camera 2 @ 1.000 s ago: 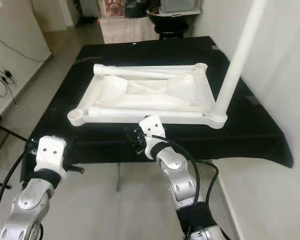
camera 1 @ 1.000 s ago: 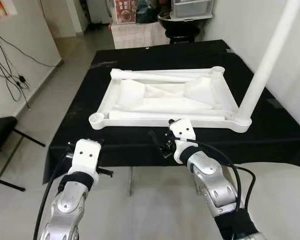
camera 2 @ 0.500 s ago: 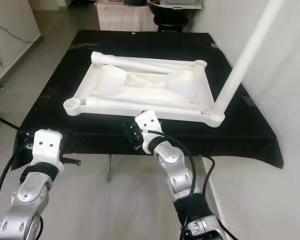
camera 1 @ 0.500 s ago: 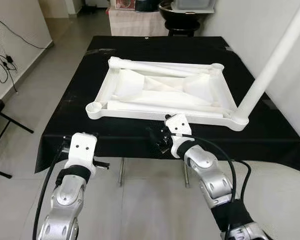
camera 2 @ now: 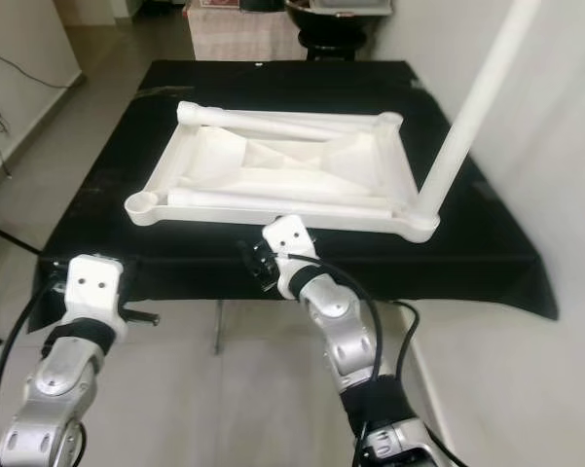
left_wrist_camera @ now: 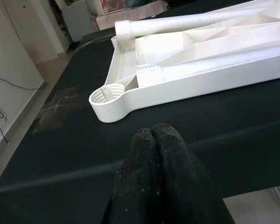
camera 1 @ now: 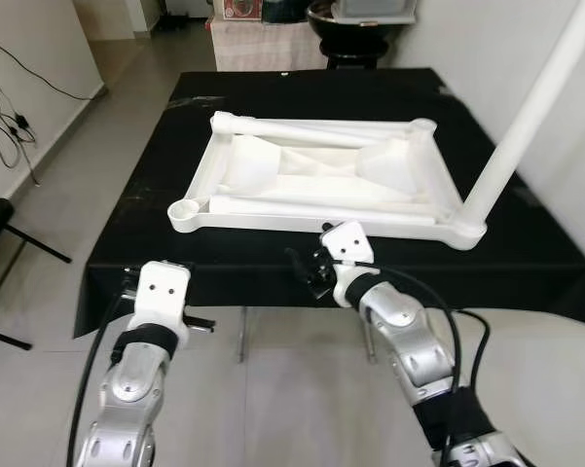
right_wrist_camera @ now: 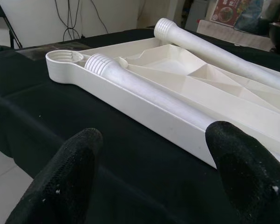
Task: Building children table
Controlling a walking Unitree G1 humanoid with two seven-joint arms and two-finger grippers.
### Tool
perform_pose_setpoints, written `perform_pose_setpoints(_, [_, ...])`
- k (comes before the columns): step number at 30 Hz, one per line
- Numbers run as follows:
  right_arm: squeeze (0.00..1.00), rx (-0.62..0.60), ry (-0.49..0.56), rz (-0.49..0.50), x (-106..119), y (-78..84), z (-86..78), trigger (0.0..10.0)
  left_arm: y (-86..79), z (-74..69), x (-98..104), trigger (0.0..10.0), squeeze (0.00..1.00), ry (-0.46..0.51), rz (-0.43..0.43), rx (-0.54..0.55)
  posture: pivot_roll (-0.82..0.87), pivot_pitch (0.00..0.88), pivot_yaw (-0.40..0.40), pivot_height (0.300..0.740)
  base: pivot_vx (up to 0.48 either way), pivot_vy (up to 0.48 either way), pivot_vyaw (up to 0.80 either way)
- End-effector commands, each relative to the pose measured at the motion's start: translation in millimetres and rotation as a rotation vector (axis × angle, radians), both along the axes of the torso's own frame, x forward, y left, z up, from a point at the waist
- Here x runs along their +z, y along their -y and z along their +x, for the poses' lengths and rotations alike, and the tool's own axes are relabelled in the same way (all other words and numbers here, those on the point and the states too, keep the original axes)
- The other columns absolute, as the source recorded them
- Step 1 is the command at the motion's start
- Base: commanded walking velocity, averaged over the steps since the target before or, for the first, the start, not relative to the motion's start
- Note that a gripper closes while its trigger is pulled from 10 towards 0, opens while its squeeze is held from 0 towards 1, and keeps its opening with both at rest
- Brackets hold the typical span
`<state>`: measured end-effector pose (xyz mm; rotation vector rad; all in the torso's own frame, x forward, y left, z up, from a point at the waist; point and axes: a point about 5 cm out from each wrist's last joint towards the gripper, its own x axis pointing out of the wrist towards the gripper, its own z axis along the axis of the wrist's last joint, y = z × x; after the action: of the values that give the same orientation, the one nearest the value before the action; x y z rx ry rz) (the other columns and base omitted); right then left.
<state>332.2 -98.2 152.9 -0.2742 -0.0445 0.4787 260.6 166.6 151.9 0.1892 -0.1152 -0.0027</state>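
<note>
I read the loose leg (camera 1: 321, 205) lying crosswise in the upturned tabletop (camera 1: 232, 162) on the black table (camera 1: 127, 243), at 12 o'clock of my right gripper (camera 1: 307, 272), jaws released and nearer; left gripper (left_wrist_camera: 154, 140) clenched empty.

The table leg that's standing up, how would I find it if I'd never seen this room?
Look for the black table with the white upside-down tabletop lying on it. At the tabletop's near corner on the robot's right, one white leg stands screwed in, leaning a little. The other two legs lie flat inside the tabletop, so it is the one sticking up.
</note>
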Motion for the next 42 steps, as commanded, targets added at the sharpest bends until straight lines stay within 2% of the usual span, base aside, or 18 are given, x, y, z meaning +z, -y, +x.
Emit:
perform_pose_setpoints(1, [0.0, 0.008, 0.008, 0.009, 1.5, -3.2, 1.0, 10.0, 0.3, 1.4, -0.2, 10.0, 0.0, -0.008, 0.013, -0.006, 0.0, 0.1, 0.009, 0.74, 0.0, 0.0, 0.0])
perform_pose_setpoints(3, [0.0, 0.006, 0.006, 0.013, 1.4, -3.2, 1.2, 10.0, 0.9, 1.7, 0.8, 10.0, 0.0, -0.004, 0.032, -0.008, 0.0, 0.1, 0.009, 0.74, 0.0, 0.0, 0.0])
perform_pose_setpoints(8, [0.0, 0.011, 0.01, 0.011, 1.9, -4.7, 2.1, 10.0, -2.9, 0.7, -0.8, 10.0, 0.0, -0.013, 0.015, 0.005, 0.0, 0.101, 0.006, 0.74, 0.0, 0.0, 0.0])
perform_pose_setpoints(42, [0.0, 0.013, 0.011, 0.009, 3.8, -3.7, 5.5, 10.0, -1.5, 4.9, 0.8, 10.0, 0.0, -0.013, 0.001, 0.002, -0.03, 0.118, 0.024, 0.74, 0.0, 0.0, 0.0])
